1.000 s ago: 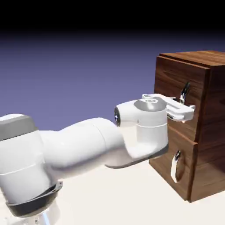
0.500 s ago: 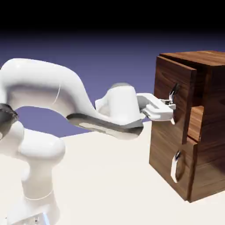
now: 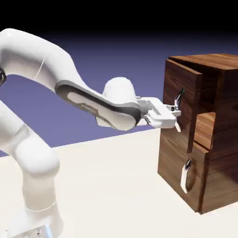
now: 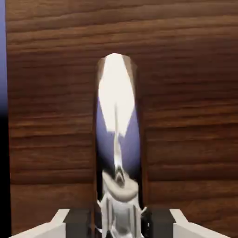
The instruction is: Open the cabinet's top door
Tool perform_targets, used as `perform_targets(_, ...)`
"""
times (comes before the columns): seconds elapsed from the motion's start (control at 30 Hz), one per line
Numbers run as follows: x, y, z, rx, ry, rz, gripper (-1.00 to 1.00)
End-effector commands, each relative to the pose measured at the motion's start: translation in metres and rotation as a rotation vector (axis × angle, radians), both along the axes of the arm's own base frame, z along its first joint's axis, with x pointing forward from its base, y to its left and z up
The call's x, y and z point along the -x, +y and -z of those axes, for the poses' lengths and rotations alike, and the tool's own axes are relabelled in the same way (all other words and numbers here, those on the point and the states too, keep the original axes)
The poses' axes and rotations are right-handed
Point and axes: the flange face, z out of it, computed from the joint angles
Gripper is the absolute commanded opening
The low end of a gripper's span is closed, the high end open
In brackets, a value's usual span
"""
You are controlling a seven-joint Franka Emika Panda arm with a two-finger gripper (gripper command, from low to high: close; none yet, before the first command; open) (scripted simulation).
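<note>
"Top door [image 3: 179, 76] has swung a little wider since the earlier frame, and the white arm [image 3: 88, 100] has drawn back with it. From where I stand, the gap is along the door's edge on the exterior view's right."

"Where is the silver handle [image 3: 179, 122] from the end effector [image 3: 176, 111]?"

"Right at its fingertips. The end effector is clenched around the handle, one finger on each side. The cabinet [image 3: 225, 107] lies just beyond, toward the exterior view's right."

"Which way does the handle run?"

"Its long axis runs up and down the door's front, leaning slightly in the exterior view. In the hand view it stretches from well above the middle down between the fingers."

"So which way should the pull go?"

"Away from the cabinet, I'd judge, curving toward the exterior view's left, where the hinge seems to be. A straight tug could slide the fingers off, so the wrist probably needs to turn with the door."
</note>
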Motion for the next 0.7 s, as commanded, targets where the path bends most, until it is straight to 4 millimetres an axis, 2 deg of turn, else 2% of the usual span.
perform_targets(0.0, 0.004, 0.004, 0.0, 0.001, 0.0, 0.018, -1.0)
perform_targets(0.33, 0.036, 0.045, 0.0, 0.001, 0.0, 0.204, -1.0)
perform_targets(0.67, 0.06, 0.09, 0.0, 0.001, 0.0, 0.384, -1.0)
